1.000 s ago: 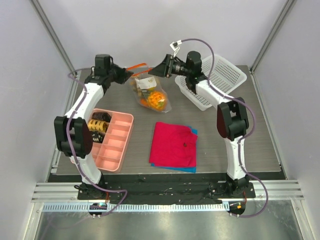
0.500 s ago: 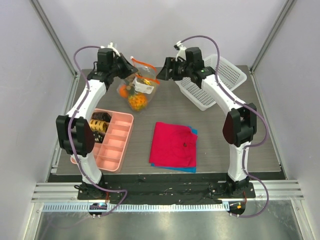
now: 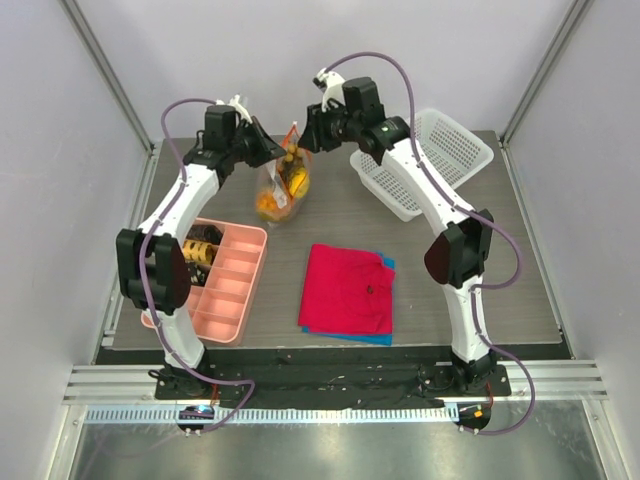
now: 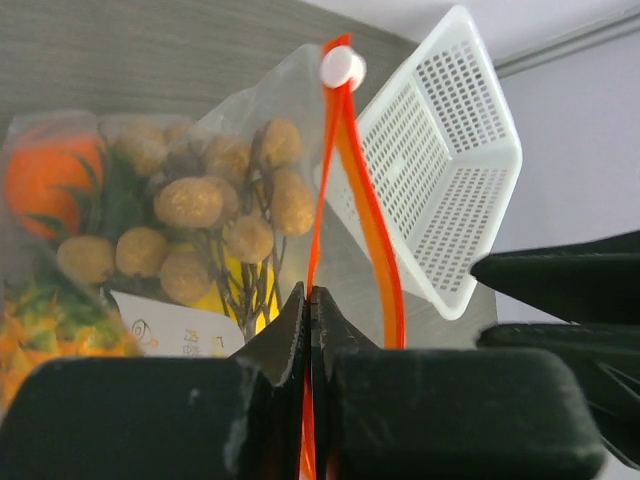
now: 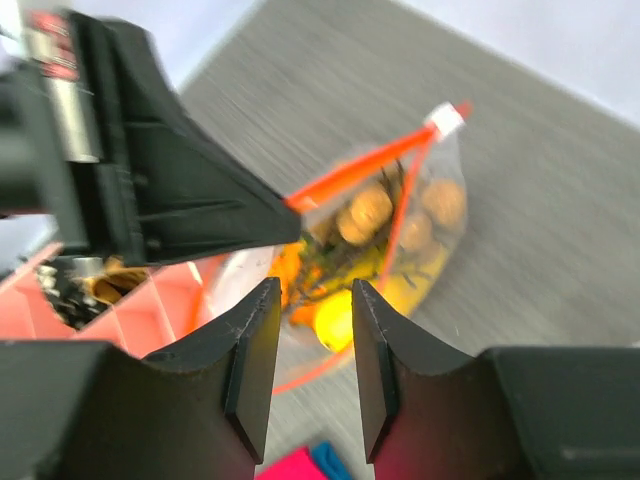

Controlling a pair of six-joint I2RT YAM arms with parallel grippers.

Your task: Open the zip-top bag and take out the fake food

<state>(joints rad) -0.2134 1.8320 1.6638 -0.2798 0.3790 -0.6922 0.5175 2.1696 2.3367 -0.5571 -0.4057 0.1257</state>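
The zip-top bag (image 3: 281, 185) hangs clear of the table at the back centre, full of fake food. My left gripper (image 3: 270, 152) is shut on one side of its orange-red zip strip (image 4: 345, 200); in the left wrist view the jaws (image 4: 308, 293) pinch the strip. Through the plastic I see an orange fruit (image 4: 45, 180), a pineapple (image 4: 60, 325) and brown round pieces (image 4: 190, 200). My right gripper (image 3: 309, 128) is open and empty just right of the bag's mouth; its fingers (image 5: 315, 300) frame the bag (image 5: 385, 240) and the left gripper (image 5: 190, 200) without touching.
A pink compartment tray (image 3: 226, 282) with dark ringed pieces (image 3: 198, 250) lies at the left. A white mesh basket (image 3: 430, 160) stands at the back right. A red cloth (image 3: 347, 288) on a blue one lies at the centre front.
The bag has turned and now hangs upright from the left gripper. The right gripper has turned beside the bag's mouth.
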